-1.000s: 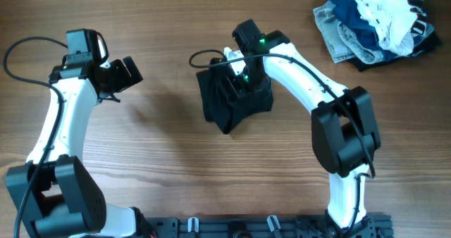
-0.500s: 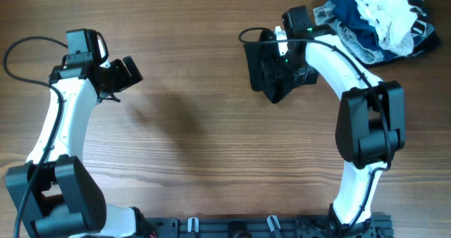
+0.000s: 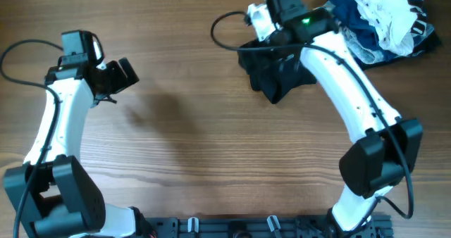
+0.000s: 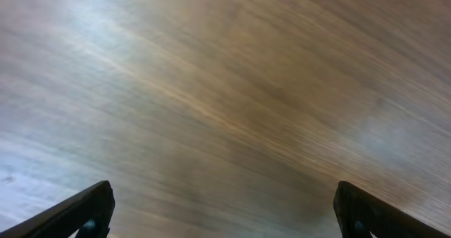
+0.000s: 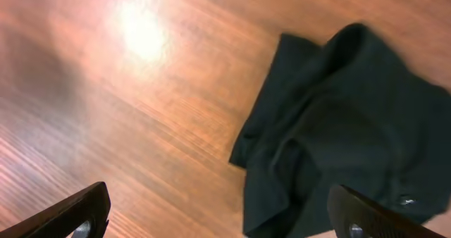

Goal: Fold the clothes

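**A:** Anything new on the near left?

**B:** Hardly. The left gripper [image 4: 224, 213] hangs over the wooden table [image 3: 190, 153], all streaky brown grain. Its fingers are spread wide, much as they were a second ago.

**A:** And the black garment [image 3: 271, 79]?

**B:** That's travelled. A second ago it sat mid-table, and now it lies just right of centre, toward the far edge. It's a soft, thin, crumpled heap, creased, with one corner pointing nearward.

**A:** Let go of?

**B:** Yes. The right gripper [image 5: 222, 217] was buried in it half a second ago. Now it has lifted off, fingers wide apart with nothing between them. There's a tiny pale speck [image 5: 403, 200] near one edge of the cloth.

**A:** Beyond that?

**B:** The pile [image 3: 377, 20] of denim, blue, white and striped things, near it in the far right corner.
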Robot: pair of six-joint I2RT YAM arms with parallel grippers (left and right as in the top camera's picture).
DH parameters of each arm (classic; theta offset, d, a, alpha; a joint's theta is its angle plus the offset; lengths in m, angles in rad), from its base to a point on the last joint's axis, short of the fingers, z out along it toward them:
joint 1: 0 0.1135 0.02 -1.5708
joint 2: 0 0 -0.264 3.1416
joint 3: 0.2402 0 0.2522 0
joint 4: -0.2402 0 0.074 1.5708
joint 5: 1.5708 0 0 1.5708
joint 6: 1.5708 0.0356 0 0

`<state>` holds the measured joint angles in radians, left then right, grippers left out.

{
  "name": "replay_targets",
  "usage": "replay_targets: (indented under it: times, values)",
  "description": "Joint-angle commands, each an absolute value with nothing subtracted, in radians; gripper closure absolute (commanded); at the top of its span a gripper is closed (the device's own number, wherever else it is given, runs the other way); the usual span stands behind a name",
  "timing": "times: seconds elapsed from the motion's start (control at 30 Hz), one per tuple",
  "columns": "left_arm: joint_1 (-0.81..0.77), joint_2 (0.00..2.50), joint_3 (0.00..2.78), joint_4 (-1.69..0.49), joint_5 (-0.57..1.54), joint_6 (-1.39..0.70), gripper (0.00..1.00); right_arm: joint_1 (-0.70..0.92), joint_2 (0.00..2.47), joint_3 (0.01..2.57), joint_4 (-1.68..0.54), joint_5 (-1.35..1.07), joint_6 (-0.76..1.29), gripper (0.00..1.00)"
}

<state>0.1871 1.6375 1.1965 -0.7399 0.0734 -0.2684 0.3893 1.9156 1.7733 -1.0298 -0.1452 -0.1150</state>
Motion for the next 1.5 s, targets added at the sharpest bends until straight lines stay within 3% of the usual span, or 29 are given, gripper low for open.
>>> replay_targets:
  times: [0.0,0.3,0.4,0.43,0.47,0.5,0.53,0.7,0.83,1.0,1.23,1.47]
  values:
    - [0.269,1.625,1.203,-0.767,0.071,-0.274,0.00,0.400,1.978,1.707,-0.982,-0.085,-0.124,0.00]
    - [0.294,1.625,1.203,-0.780,0.070,-0.274,0.00,0.403,2.268,1.694,-0.783,0.085,0.038,0.00]
    - [0.294,1.625,1.203,-0.780,0.071,-0.274,0.00,0.403,2.329,1.694,-0.753,0.117,0.090,0.09]
    - [0.294,1.625,1.203,-0.780,0.071,-0.274,0.00,0.403,2.346,1.694,-0.746,0.118,0.090,0.17]
    - [0.294,1.625,1.203,-0.782,0.070,-0.274,0.00,0.401,2.366,1.694,-0.746,0.152,0.119,0.36]
    - [0.294,1.625,1.203,-0.783,0.070,-0.274,0.00,0.400,2.374,1.694,-0.752,0.166,0.135,0.71]
    - [0.294,1.625,1.203,-0.783,0.070,-0.274,0.00,0.398,2.372,1.694,-0.752,0.166,0.149,0.96]
    - [0.294,1.625,1.203,-0.783,0.070,-0.274,0.00,0.302,2.204,1.827,-0.868,0.022,0.049,0.96]
    - [0.294,1.625,1.203,-0.782,0.070,-0.274,0.00,0.173,1.996,2.007,-0.939,0.019,-0.083,0.96]
    - [0.294,1.625,1.203,-0.781,0.070,-0.274,0.00,0.032,1.903,2.098,-0.928,0.083,-0.183,0.96]
    - [0.294,1.625,1.203,-0.778,0.070,-0.274,0.00,-0.150,1.900,2.143,-0.696,0.228,-0.277,0.96]
    - [0.294,1.625,1.203,-0.778,0.070,-0.274,0.00,-0.322,1.929,2.143,-0.609,0.225,-0.312,0.96]
